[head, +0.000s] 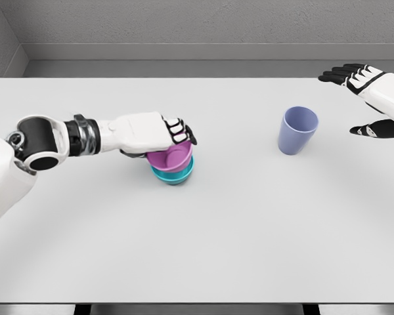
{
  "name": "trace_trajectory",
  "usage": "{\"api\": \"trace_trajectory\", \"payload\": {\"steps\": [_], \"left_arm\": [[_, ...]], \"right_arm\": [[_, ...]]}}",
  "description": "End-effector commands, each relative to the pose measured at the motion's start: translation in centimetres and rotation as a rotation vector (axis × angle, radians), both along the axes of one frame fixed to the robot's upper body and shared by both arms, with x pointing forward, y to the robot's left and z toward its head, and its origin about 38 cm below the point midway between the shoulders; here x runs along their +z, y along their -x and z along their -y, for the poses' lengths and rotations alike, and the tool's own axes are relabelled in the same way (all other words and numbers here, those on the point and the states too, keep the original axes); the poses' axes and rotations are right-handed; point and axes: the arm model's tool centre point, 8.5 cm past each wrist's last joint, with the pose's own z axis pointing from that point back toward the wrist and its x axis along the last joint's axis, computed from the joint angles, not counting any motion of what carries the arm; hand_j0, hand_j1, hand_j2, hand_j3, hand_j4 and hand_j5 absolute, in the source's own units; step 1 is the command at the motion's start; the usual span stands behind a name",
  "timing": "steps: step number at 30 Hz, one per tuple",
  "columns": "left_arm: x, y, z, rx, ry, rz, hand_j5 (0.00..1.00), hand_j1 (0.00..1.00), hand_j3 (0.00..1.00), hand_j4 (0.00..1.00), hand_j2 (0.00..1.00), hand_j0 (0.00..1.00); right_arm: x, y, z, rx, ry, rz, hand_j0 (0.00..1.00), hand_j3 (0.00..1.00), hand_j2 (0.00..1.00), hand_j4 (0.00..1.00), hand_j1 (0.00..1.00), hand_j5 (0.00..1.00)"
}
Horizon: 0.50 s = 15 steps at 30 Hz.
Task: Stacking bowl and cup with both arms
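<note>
A white table (203, 243) fills most of the view, its far edge meeting a grey wall. Directly on it sit a teal bowl (174, 174), left of centre at about ten o'clock, and an upright lavender cup (297, 130) at about two o'clock, well apart.

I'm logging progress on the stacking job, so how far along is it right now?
Not done yet: the purple bowl is still held just above the teal bowl. In hand: the left hand grips the purple bowl's rim. Left: the blue cup stands alone on the table, with the right hand open beside it, not touching.
</note>
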Motion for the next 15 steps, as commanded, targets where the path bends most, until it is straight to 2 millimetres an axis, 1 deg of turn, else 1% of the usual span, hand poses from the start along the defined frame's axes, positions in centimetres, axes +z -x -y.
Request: {"api": "trace_trajectory", "payload": {"steps": [1, 6, 7, 8, 9, 10, 11, 15], "left_arm": [[-0.85, 0.12, 0.41, -0.007, -0.013, -0.017, 0.28, 0.28, 0.28, 0.28, 0.28, 0.28], [-1.2, -0.26, -0.01, 0.01, -0.035, -0.012, 0.3, 0.3, 0.3, 0.3, 0.3, 0.3], [-1.13, -0.28, -0.01, 0.01, -0.035, -0.011, 0.36, 0.36, 0.36, 0.36, 0.36, 0.36], [-1.09, -0.3, -0.03, 0.011, -0.033, -0.011, 0.46, 0.46, 0.46, 0.46, 0.46, 0.46], [-1.09, -0.31, -0.09, 0.012, -0.034, -0.011, 0.65, 0.65, 0.65, 0.65, 0.65, 0.65], [-1.06, -0.29, -0.01, 0.01, -0.029, -0.012, 0.92, 0.92, 0.92, 0.92, 0.92, 0.92], [-1.06, -0.3, -0.07, 0.011, -0.03, -0.012, 1.0, 1.0, 1.0, 1.0, 1.0, 1.0], [-0.91, -0.35, -0.37, 0.017, -0.032, -0.009, 1.0, 1.0, 1.0, 1.0, 1.0, 1.0]], "right_arm": [[0.05, 0.0, 0.06, -0.001, -0.004, -0.001, 1.0, 1.0, 1.0, 1.0, 1.0, 1.0], [0.05, -0.02, 0.07, -0.003, -0.004, -0.001, 1.0, 1.0, 1.0, 1.0, 1.0, 1.0], [0.1, -0.02, 0.09, -0.003, -0.004, 0.0, 1.0, 1.0, 1.0, 1.0, 1.0, 1.0], [0.05, -0.02, 0.07, -0.003, -0.004, -0.001, 1.0, 1.0, 1.0, 1.0, 1.0, 1.0], [0.05, -0.02, 0.07, -0.003, -0.004, -0.001, 1.0, 1.0, 1.0, 1.0, 1.0, 1.0], [0.1, -0.02, 0.09, -0.003, -0.004, 0.0, 1.0, 1.0, 1.0, 1.0, 1.0, 1.0], [0.1, -0.02, 0.09, -0.003, -0.004, 0.0, 1.0, 1.0, 1.0, 1.0, 1.0, 1.0], [0.13, -0.02, 0.12, -0.004, -0.003, 0.0, 1.0, 1.0, 1.0, 1.0, 1.0, 1.0]]}}
